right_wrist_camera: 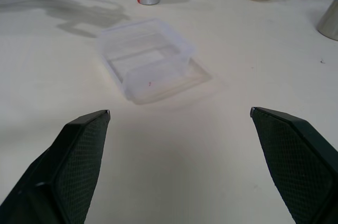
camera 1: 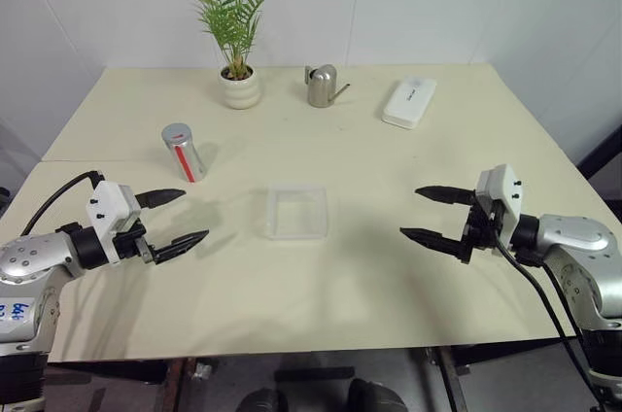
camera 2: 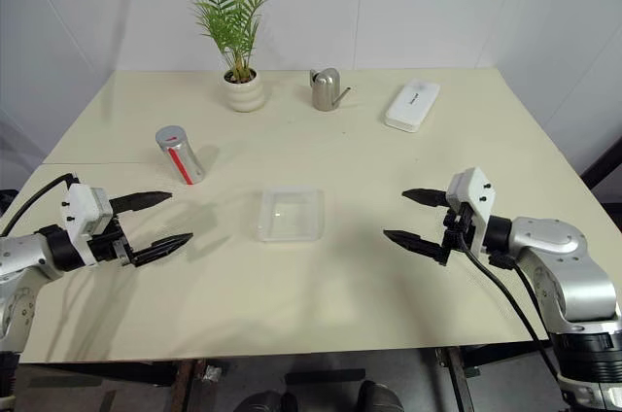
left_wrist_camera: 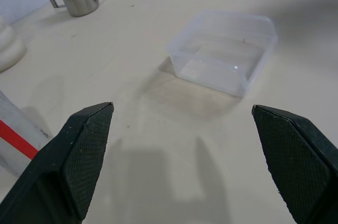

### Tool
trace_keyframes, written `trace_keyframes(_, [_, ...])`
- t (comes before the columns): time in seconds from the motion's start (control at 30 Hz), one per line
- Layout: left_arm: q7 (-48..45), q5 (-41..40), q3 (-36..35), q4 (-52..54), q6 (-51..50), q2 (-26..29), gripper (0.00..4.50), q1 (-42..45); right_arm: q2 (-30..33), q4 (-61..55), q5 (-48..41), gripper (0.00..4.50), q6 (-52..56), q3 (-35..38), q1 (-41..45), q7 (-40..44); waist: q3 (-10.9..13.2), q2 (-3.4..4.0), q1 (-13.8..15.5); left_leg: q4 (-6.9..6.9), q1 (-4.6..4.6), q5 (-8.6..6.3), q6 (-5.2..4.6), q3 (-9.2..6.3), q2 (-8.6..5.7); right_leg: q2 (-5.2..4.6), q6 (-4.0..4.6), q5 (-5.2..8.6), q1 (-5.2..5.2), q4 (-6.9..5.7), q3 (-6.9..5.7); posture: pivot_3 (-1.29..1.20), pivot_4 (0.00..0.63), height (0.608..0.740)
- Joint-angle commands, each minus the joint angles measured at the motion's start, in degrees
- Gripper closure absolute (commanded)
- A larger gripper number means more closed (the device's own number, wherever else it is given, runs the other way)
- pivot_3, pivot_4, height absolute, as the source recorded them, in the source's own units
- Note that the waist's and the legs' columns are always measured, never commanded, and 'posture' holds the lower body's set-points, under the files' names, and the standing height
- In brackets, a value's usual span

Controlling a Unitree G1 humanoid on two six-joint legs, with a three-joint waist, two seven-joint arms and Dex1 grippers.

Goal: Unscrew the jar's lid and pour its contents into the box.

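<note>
Both grippers gape — box (camera 1: 296, 211) lies between.

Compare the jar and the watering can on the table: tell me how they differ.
The jar is a plain cylinder with a red and white stripe down its side; the watering can has a handle, a thin spout and no label. The jar stands nearer the robot on the left side, by the left gripper; the watering can stands at the far edge beside the plant pot. Both are silvery and upright.
</note>
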State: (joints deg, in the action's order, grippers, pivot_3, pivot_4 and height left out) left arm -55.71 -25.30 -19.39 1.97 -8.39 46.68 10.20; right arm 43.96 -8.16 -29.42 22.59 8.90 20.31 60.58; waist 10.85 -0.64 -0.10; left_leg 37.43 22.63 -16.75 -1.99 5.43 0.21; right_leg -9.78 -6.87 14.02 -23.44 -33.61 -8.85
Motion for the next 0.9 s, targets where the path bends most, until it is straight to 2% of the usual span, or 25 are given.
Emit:
trace_keyframes(0.03, [0.5,-1.0,-1.8,3.8,-1.3,0.6,0.02,-2.3,-1.3,-0.5,-0.4,0.0,-0.8,0.3,2.5,-1.4,0.0,0.0,-0.2,0.0,-0.02,0.0,0.01,0.03,0.0,0.0,0.0,0.0,0.0,-0.01,0.02,0.0,0.15,0.74])
trace_keyframes(0.2, [7.6,-1.2,-6.0,9.5,-3.9,-3.0,0.02,-9.1,-4.4,-0.1,-1.5,0.0,0.0,-1.0,5.6,-2.3,0.0,0.0,-0.1,-0.02,-0.07,-0.04,0.05,0.09,0.11,0.1,0.01,-0.01,-0.01,0.03,0.08,0.0,0.15,0.74])
trace_keyframes(0.43, [29.7,5.0,-6.1,15.5,-6.7,-15.5,0.02,-10.0,-9.3,-0.3,-3.8,0.0,1.5,-5.4,16.6,-0.8,0.0,-0.01,0.1,0.15,-0.11,-0.08,0.06,0.1,0.22,0.18,0.09,-0.05,0.04,-0.08,0.17,0.0,0.15,0.74])
trace_keyframes(0.57, [44.8,16.0,-1.2,12.6,-4.4,-23.7,0.02,-5.3,-13.1,0.9,-5.6,0.0,5.6,-6.1,22.3,-4.0,0.0,-0.09,0.4,0.31,-0.09,-0.13,0.0,0.1,0.21,0.17,0.12,-0.08,0.06,-0.17,0.2,0.0,0.15,0.74])
trace_keyframes(0.63, [50.8,16.8,-2.1,9.8,-5.3,-27.6,0.02,-2.2,-14.5,0.2,-5.0,0.0,6.3,-7.2,23.0,-5.1,-0.1,-0.19,0.7,0.38,-0.04,-0.15,0.01,0.08,0.23,0.17,0.14,-0.1,0.05,-0.2,0.17,0.0,0.15,0.74])
trace_keyframes(0.77, [55.1,19.2,1.3,1.0,-4.0,-31.4,0.02,6.0,-16.4,-2.2,-4.1,0.0,8.6,-9.8,23.8,-7.5,-0.2,-0.3,0.7,0.45,0.01,-0.23,0.02,0.14,0.31,0.24,0.15,-0.1,-0.02,-0.18,0.17,0.0,0.15,0.74])
trace_keyframes(0.9, [58.8,22.4,2.6,-10.3,-1.1,-30.8,0.02,15.9,-17.0,-3.0,-3.8,0.0,8.0,-10.3,22.5,-8.3,-0.2,-0.3,1.1,0.71,0.38,-0.23,0.0,0.08,0.35,0.29,0.16,-0.11,-0.21,-0.19,0.03,0.0,0.15,0.74])
